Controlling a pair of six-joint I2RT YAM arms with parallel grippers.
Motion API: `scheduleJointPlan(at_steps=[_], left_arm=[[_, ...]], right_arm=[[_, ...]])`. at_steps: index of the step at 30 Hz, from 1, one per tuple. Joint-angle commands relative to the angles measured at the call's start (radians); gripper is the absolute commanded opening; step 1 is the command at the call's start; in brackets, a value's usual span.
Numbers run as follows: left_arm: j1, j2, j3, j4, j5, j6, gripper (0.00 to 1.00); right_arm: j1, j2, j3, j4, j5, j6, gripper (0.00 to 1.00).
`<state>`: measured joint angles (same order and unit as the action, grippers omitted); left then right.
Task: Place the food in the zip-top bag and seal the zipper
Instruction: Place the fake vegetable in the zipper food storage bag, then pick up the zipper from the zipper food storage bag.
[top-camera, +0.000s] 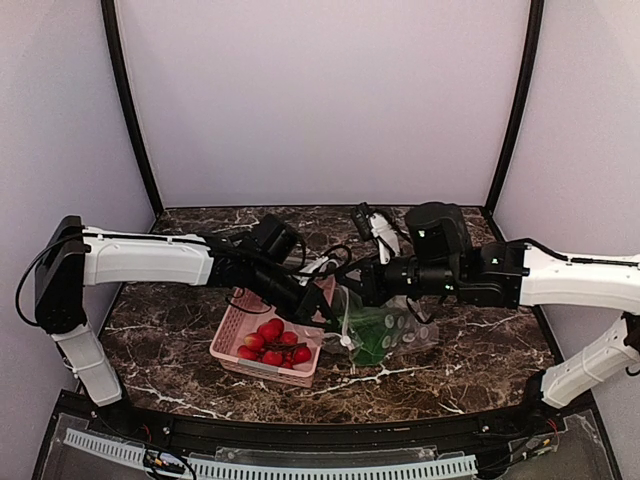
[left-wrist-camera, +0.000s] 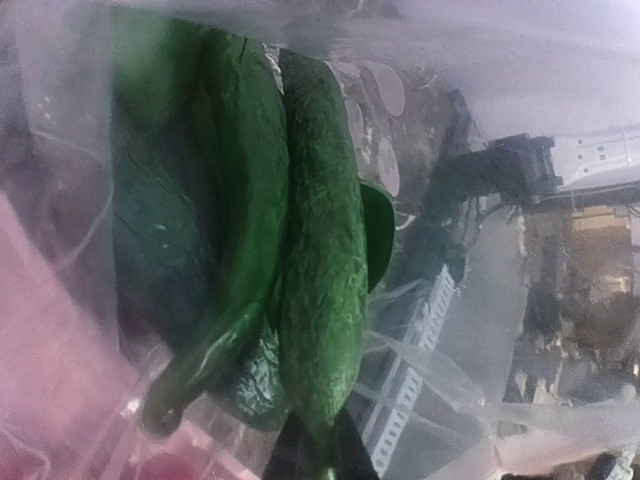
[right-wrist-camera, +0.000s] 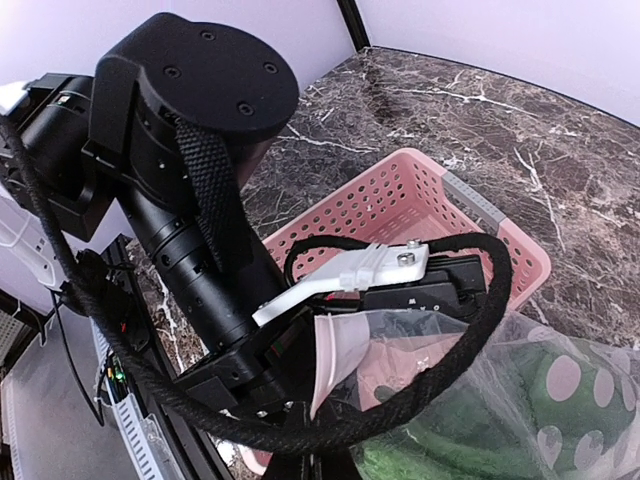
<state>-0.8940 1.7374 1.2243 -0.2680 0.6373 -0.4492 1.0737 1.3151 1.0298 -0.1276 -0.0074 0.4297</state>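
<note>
Food (top-camera: 372, 340) inside zip-top bag (top-camera: 412, 334); bag mouth pinched by right jaws only; left jaws hold a cucumber in it

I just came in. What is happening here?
The left gripper and right gripper meet at a zip-top bag beside a pink basket holding red round pieces. The green toy vegetables are already inside the bag. The left one grips the end of a green cucumber in the bag; the right one is shut at the bag's mouth. The zipper is not sealed yet.
</note>
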Motion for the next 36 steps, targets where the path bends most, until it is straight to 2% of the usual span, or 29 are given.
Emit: scheduleJointPlan(at_steps=[1,3,7,16,25,36], left_arm=[[-0.022,-0.001,0.028,0.031,-0.022,0.001,0.05],[-0.023,-0.003,0.03,0.036,-0.038,0.002,0.08],[-0.022,-0.033,0.031,0.016,-0.097,0.016,0.21],[-0.022,-0.257,-0.058,-0.045,-0.278,-0.001,0.64],[-0.014,-0.458,-0.131,-0.142,-0.376,-0.054,0.75],[0.01,-0.564,-0.27,-0.015,-0.398,-0.187,0.79]], right_arm=[[0.009,-0.025,-0.015,0.051,0.08,0.039,0.0],[0.009,-0.028,-0.018,0.049,0.096,0.052,0.0],[0.008,-0.04,-0.027,0.04,0.127,0.071,0.0],[0.0,-0.077,-0.041,-0.015,0.225,0.109,0.0],[-0.034,-0.019,0.016,-0.032,0.213,0.079,0.0],[-0.062,0.185,0.198,-0.038,0.171,0.003,0.0]])
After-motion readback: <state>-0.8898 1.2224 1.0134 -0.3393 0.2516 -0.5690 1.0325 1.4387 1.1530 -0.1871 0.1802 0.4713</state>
